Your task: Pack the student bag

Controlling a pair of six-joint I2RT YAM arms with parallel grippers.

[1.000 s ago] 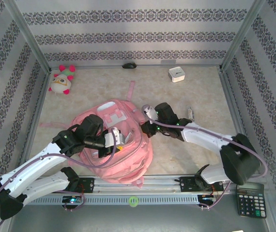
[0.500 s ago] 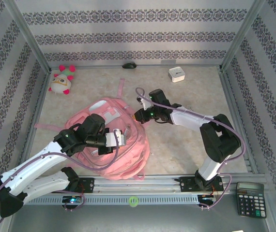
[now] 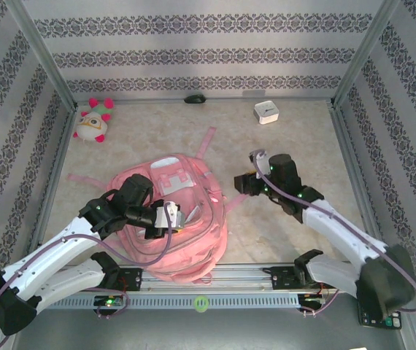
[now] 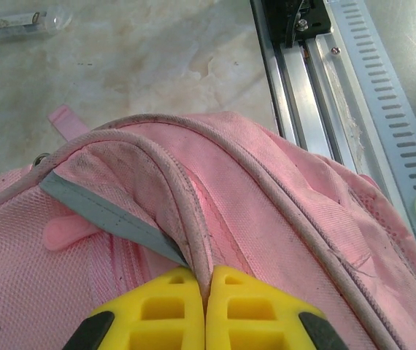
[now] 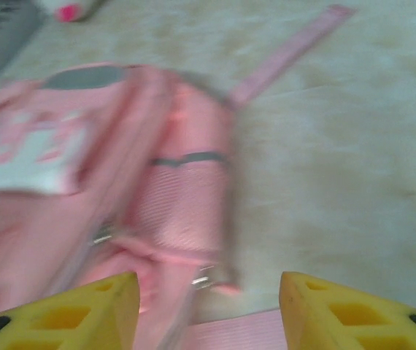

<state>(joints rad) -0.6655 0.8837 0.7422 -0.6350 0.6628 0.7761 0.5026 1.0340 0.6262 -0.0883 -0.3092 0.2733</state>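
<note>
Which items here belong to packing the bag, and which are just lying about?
Job: student bag; left tool shut on its piped edge; right tool open, facing it.
Lying about: plush toy; white box; black object; green ring.

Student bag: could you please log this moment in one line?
left gripper shut on student bag | right gripper open, beside bag
</note>
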